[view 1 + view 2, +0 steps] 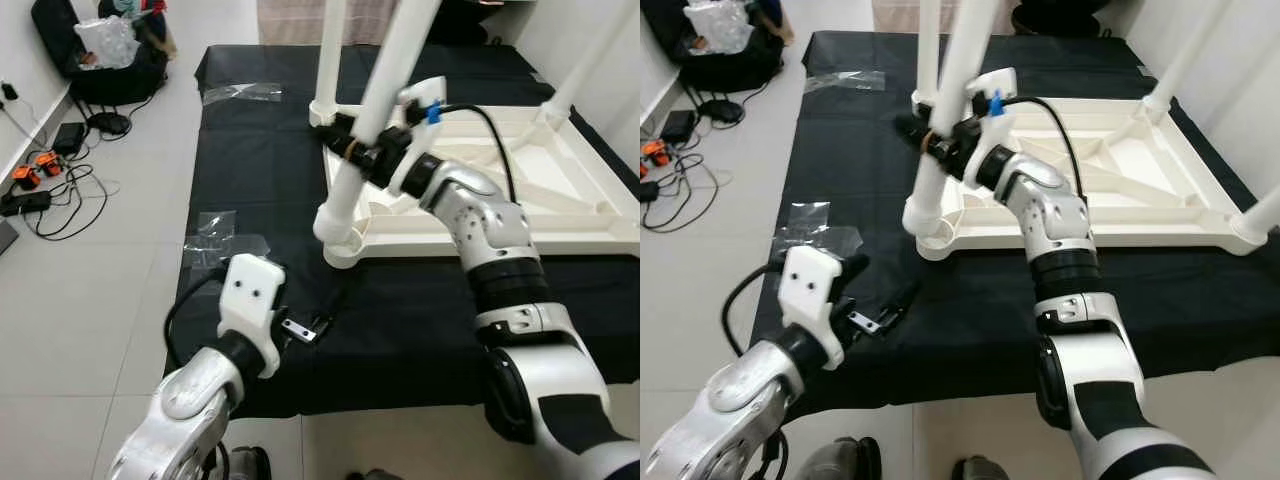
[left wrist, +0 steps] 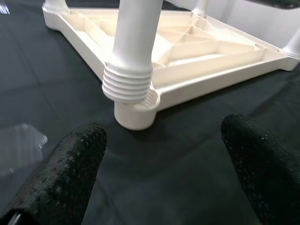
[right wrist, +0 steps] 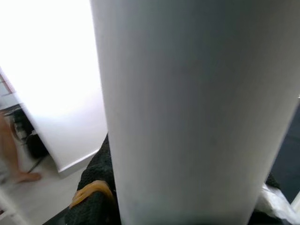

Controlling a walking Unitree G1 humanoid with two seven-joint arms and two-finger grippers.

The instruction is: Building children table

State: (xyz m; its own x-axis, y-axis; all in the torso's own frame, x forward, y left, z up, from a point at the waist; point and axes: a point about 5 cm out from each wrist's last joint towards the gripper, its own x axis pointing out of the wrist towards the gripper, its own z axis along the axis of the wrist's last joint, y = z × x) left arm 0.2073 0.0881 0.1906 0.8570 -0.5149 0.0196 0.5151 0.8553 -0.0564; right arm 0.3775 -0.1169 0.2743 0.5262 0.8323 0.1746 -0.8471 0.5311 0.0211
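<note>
One black cloth (image 1: 270, 150) covers the frame's middle, bearing one upturned white table (image 1: 560, 200) at upper right. Four white legs rise; my right gripper (image 1: 352, 145) clamps the nearest leg (image 1: 375, 110). My left gripper (image 2: 159, 154), lower left, gapes wide.

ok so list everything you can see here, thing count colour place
table top: 1, cream white, upside down on the black cloth
table legs: 4 in sight, white, one at each corner; the near left one leans in its socket, threads exposed
black cloth: 1, spread over a work table
plastic wrap: 2 clear pieces, on the cloth's left side
black bag: 1, far left on the floor
cables and adapters: several, black and orange, by the left wall
left gripper: 1, black fingers, open above the cloth near the leaning leg
right gripper: 1, black fingers, shut around the leaning leg
</note>
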